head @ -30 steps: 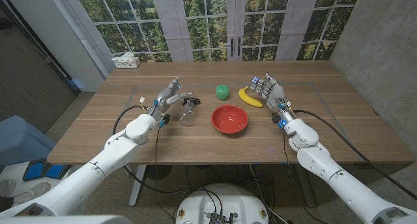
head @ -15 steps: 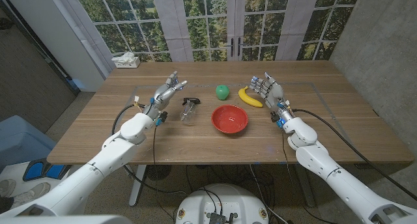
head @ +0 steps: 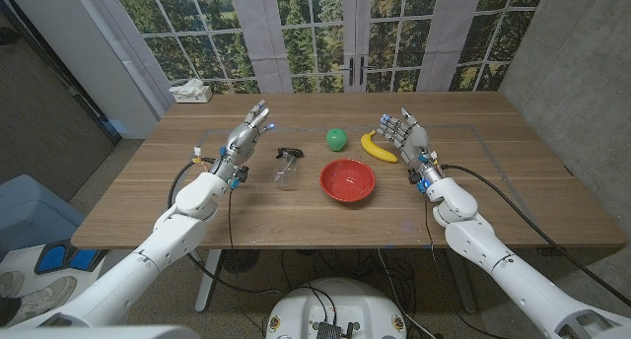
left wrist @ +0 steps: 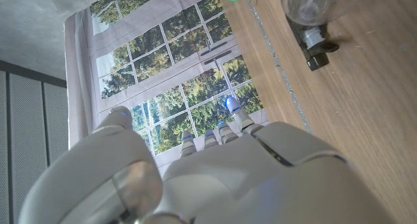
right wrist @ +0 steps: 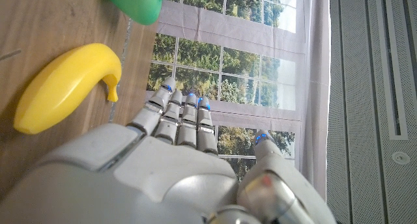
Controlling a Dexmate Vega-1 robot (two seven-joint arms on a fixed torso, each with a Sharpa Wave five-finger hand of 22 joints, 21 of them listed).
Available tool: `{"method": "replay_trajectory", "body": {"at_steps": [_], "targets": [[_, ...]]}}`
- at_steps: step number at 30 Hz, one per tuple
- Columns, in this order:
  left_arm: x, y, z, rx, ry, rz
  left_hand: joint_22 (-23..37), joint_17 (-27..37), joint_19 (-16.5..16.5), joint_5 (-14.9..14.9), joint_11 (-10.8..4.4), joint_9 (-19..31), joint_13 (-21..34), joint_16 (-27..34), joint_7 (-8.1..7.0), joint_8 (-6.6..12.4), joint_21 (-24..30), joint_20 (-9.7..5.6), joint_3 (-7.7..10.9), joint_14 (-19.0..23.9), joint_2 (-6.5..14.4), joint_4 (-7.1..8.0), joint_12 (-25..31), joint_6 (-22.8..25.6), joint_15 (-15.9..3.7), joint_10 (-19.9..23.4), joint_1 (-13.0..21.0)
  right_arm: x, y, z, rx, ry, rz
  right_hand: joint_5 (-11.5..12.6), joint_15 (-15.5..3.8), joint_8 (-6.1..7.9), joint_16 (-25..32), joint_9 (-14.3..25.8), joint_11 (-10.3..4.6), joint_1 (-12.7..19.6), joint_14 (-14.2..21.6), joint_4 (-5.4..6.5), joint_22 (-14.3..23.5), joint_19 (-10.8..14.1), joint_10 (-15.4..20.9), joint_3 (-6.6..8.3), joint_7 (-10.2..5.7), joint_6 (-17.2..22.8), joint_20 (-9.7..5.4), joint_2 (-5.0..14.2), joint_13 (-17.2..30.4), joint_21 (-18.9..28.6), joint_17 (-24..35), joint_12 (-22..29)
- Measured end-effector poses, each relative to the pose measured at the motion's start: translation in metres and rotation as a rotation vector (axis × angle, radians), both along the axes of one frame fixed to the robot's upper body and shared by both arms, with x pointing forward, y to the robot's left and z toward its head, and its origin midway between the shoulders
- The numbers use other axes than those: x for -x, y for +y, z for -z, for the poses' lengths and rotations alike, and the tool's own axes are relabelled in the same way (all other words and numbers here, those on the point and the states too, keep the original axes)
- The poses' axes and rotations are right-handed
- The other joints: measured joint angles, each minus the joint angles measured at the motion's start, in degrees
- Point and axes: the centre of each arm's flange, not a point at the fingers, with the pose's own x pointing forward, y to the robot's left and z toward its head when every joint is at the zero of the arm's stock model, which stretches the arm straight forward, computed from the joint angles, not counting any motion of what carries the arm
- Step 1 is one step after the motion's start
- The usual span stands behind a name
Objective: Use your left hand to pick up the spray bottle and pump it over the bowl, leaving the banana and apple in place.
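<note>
A tissue box (head: 190, 92) sits at the table's (head: 148, 196) far left corner, well apart from everything else. The left hand (head: 245, 140) is raised over the table with its fingers spread apart and holding nothing, just to the left of the spray bottle (head: 286, 168), with a strip of bare wood between them. The bottle is clear with a black head pointing away from the robot, and it stands free of any touch; in the left wrist view the bottle (left wrist: 311, 15) lies beyond the hand's fingertips (left wrist: 232, 105). To its right comes the red bowl (head: 347, 180), near but not touching it. Behind the bowl is the green apple (head: 337, 139), and beside that the banana (head: 377, 147), each apart from the bowl. The right hand (head: 405, 135) is just right of the banana, open-fingered and empty, close to it but not touching. Broad bare table runs from there to the right edge, and along the near edge in front of the bowl.
</note>
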Motion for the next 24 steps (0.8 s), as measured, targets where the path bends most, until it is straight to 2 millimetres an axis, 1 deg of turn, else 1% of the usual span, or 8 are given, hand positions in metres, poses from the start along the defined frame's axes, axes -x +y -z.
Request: {"method": "replay_trajectory", "body": {"at_steps": [3, 6, 8, 11, 14, 18, 20, 24], "targets": [[0.002, 0.004, 0.0, 0.018, -0.011, 0.014, 0.0, -0.1, 0.7, 0.6, 0.07, -0.3, 0.0, 0.0, 2.41, -0.22, -0.7, 0.09, 0.77, 0.6, 2.1, 0.83, 0.0, 0.0, 0.0, 0.5, -2.1, 0.003, 0.0, 0.0, -0.011, -0.01, 0.0, 0.0, -0.14, -0.25, -0.8, 0.0, -0.56, -0.7, -1.4, -0.26, 0.0, -1.2, -1.4, -0.26, -0.12, -0.2, -0.37, -0.67, 0.0, -0.5, -0.2, -0.2], [0.004, 0.008, 0.0, 0.03, -0.019, 0.026, 0.0, -0.1, 0.7, 1.7, 0.56, -0.3, 0.0, 0.0, 4.06, -0.44, -1.5, 0.1, 2.02, 0.6, 4.7, 2.09, 0.0, 0.0, 0.0, 1.0, -3.0, 0.007, 0.0, 0.0, -0.026, -0.022, 0.003, 0.0, -0.73, -0.25, -1.6, 0.0, -0.9, -0.7, -3.6, -0.55, 0.0, -5.0, -3.0, -0.55, 0.03, -1.0, -1.41, -0.67, -0.3, -1.3, -0.6, -0.2], [0.005, 0.011, 0.001, 0.038, -0.02, 0.029, 0.0, -0.1, 0.8, 2.5, 0.94, -0.3, 0.0, 0.0, 4.85, -0.46, -1.9, -0.01, 3.67, 0.7, 4.8, 2.77, 0.0, 0.0, 0.07, 1.1, -3.1, 0.009, -0.001, -0.001, -0.035, -0.034, 0.012, 0.0, -1.3, -0.25, -2.0, 0.0, -1.37, -0.7, -5.0, -0.73, 0.0, -7.6, -4.0, -0.73, -0.31, -1.4, -1.98, -0.67, -0.3, -1.3, -0.9, -0.4], [0.007, 0.014, 0.002, 0.055, -0.022, 0.041, 0.0, -0.1, 0.9, 3.4, 1.1, -0.3, 0.0, 0.0, 5.37, -0.65, -2.4, -0.12, 5.97, 0.8, 5.0, 3.37, 0.0, -0.3, 0.22, 1.1, -3.4, 0.015, -0.001, 0.0, -0.047, -0.05, 0.026, 0.0, -2.16, -0.25, -2.3, 0.0, -1.83, -0.7, -6.7, -0.97, 0.0, -10.9, -5.0, -0.96, -0.59, -1.7, -2.48, -0.67, -0.5, -1.3, -1.4, -0.4], [0.008, 0.017, 0.003, 0.066, -0.022, 0.049, 0.0, -0.1, 0.9, 4.0, 1.1, -0.3, 0.0, 0.0, 5.55, -0.65, -2.8, -0.12, 7.8, 0.8, 5.0, 3.69, 0.0, -0.1, 0.21, 1.1, -3.4, 0.02, -0.002, -0.002, -0.051, -0.069, 0.047, 0.0, -2.85, -0.25, -2.3, 0.0, -2.06, -0.7, -7.6, -1.25, 0.0, -13.2, -5.3, -0.96, -0.59, -1.7, -2.79, -0.67, -0.5, -1.7, -1.7, -0.4], [0.008, 0.02, 0.005, 0.071, -0.019, 0.043, 0.0, -0.1, 0.9, 4.4, 1.1, -0.3, 0.0, 0.0, 5.55, -0.65, -2.9, -0.12, 8.94, 1.1, 5.0, 4.03, 0.0, -0.1, -0.1, 1.1, -3.4, 0.022, -0.003, -0.003, -0.048, -0.085, 0.074, 0.0, -3.05, -0.25, -2.3, 0.0, -2.16, -0.7, -7.8, -1.68, -0.1, -13.8, -5.4, -1.01, -0.81, -1.4, -3.0, -0.68, -0.5, -1.7, -2.0, -0.4], [0.01, 0.022, 0.005, 0.093, -0.022, 0.064, 0.0, -0.1, 0.9, 4.8, 1.1, -0.3, 0.0, 0.0, 5.55, -0.65, -3.2, -0.12, 9.32, 1.1, 5.0, 3.96, 0.0, -0.1, -0.1, 1.1, -3.4, 0.028, -0.002, -0.004, -0.052, -0.095, 0.077, 0.0, -3.05, -0.25, -2.3, 0.0, -2.15, -1.4, -7.8, -1.68, -0.1, -13.4, -5.4, -1.01, -0.95, -1.3, -3.44, -1.37, -0.5, -1.2, -2.2, -0.4], [0.01, 0.025, 0.007, 0.107, -0.018, 0.067, 0.0, -0.1, 0.9, 4.8, 1.1, -0.3, 0.0, 0.0, 5.54, -0.65, -3.3, -0.12, 10.02, 1.1, 5.3, 4.2, -0.3, -0.1, -0.1, 1.1, -3.6, 0.031, -0.001, -0.005, -0.049, -0.111, 0.093, 0.0, -3.05, -0.25, -2.3, 0.0, -2.16, -1.3, -7.8, -1.92, -0.1, -12.9, -5.4, -1.26, -1.02, -1.2, -3.93, -1.35, -0.8, -1.0, -2.4, 0.0]]}}
